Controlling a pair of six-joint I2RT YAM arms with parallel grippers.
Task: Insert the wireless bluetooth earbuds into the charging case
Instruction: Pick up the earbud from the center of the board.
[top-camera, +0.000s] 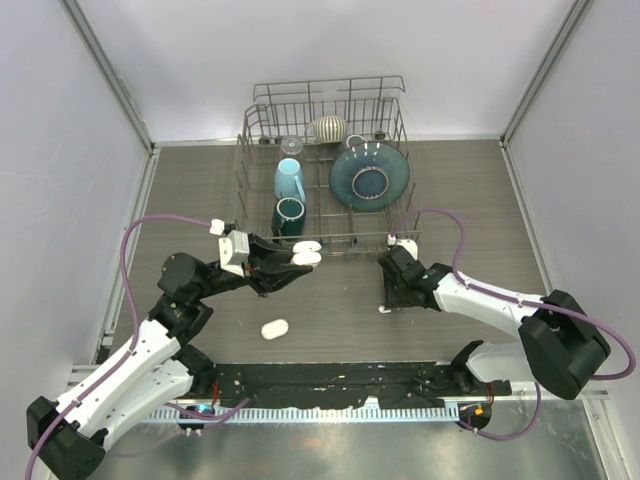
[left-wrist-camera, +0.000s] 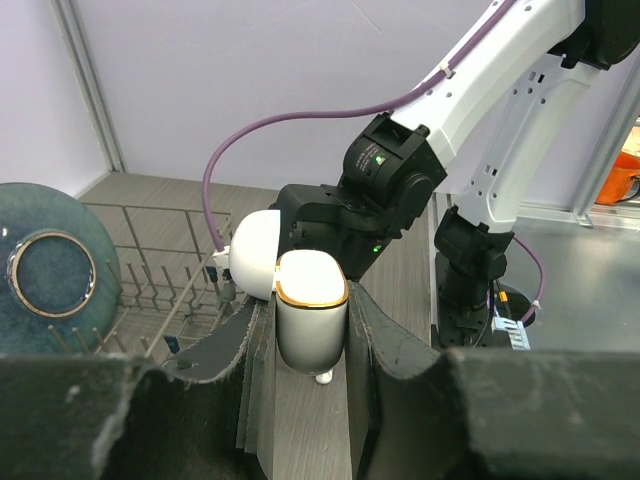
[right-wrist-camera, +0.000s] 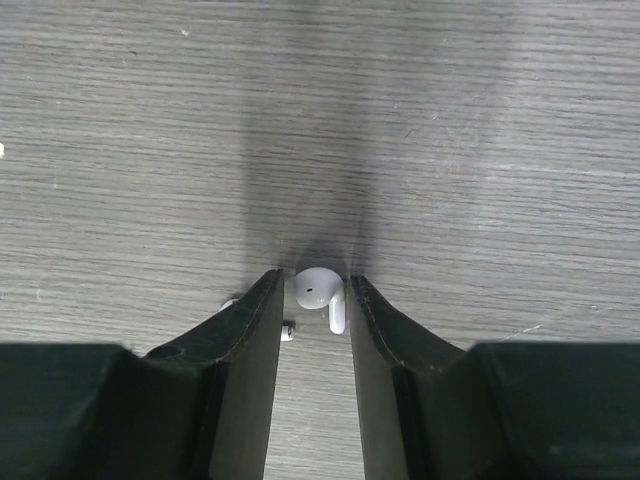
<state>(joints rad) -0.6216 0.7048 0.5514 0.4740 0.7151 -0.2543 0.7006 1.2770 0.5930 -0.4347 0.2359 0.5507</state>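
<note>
My left gripper (top-camera: 300, 262) (left-wrist-camera: 310, 300) is shut on the white charging case (top-camera: 306, 257) (left-wrist-camera: 311, 325). The case has a gold rim and is held above the table with its lid (left-wrist-camera: 254, 255) swung open to the left. My right gripper (top-camera: 388, 296) (right-wrist-camera: 313, 280) points down at the table with its jaws narrowly open around one white earbud (right-wrist-camera: 320, 290). That earbud lies on the wood, its stem against the right finger. A second earbud (right-wrist-camera: 287, 331) is mostly hidden under the left finger. In the top view one earbud (top-camera: 385, 309) shows just below the right gripper.
A wire dish rack (top-camera: 252, 130) stands at the back, holding a blue mug (top-camera: 289, 180), a dark teal mug (top-camera: 289, 214), a blue plate (top-camera: 369, 177), a glass (top-camera: 291, 147) and a striped cup (top-camera: 330, 128). A white oval object (top-camera: 274, 328) lies on the table between the arms.
</note>
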